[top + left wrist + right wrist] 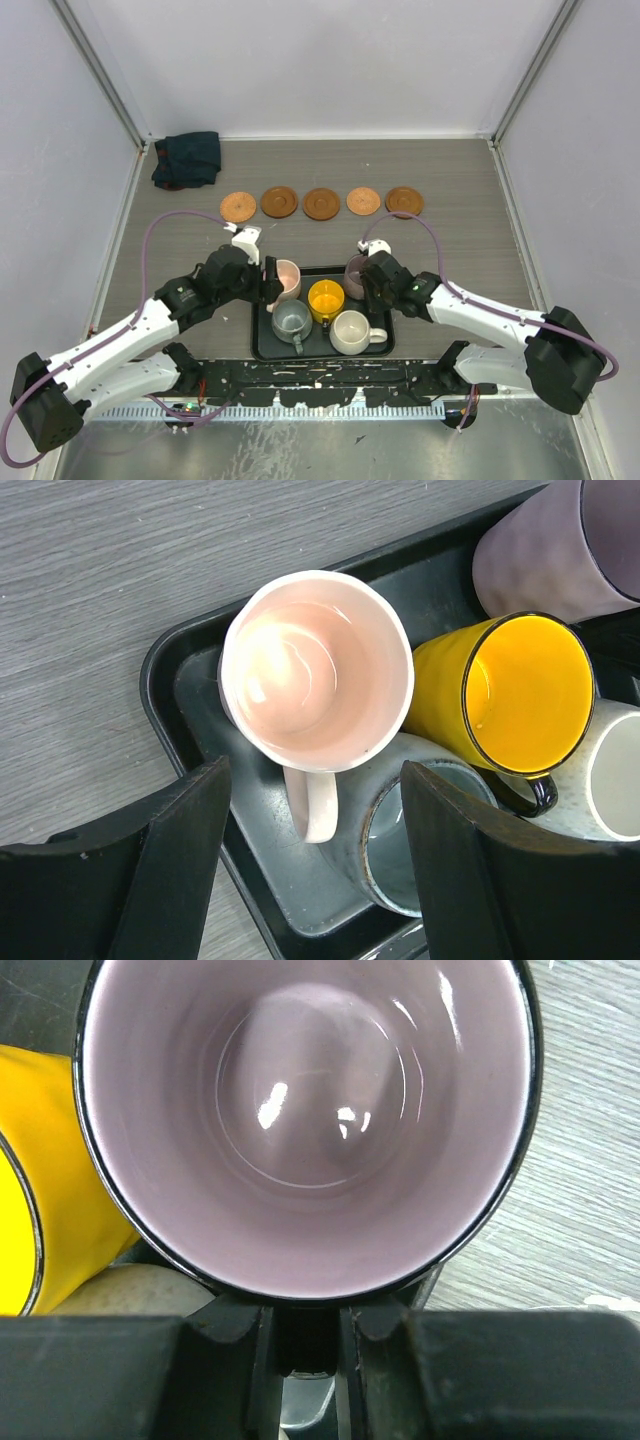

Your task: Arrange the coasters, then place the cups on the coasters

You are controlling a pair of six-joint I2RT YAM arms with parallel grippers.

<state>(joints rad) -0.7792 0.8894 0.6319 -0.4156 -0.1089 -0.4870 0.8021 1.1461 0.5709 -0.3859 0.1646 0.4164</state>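
From above, five coasters (321, 203) line the upper middle, with the cups (326, 298) in the tray (262, 342) at lower centre. Only the left wrist view shows the left gripper (315, 802) spread wide, astride the pink cup (315, 670) handle. The right wrist view shows the right gripper (302, 1335) pinched onto the mauve cup (300, 1110) at its near rim.

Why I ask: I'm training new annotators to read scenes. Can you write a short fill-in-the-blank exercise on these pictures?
The coasters form a row of ____.
The left gripper hangs open above the pink cup's ____.
The right gripper is shut on the purple cup, at the far right corner of the black ____.
Missing words: five; handle; tray.
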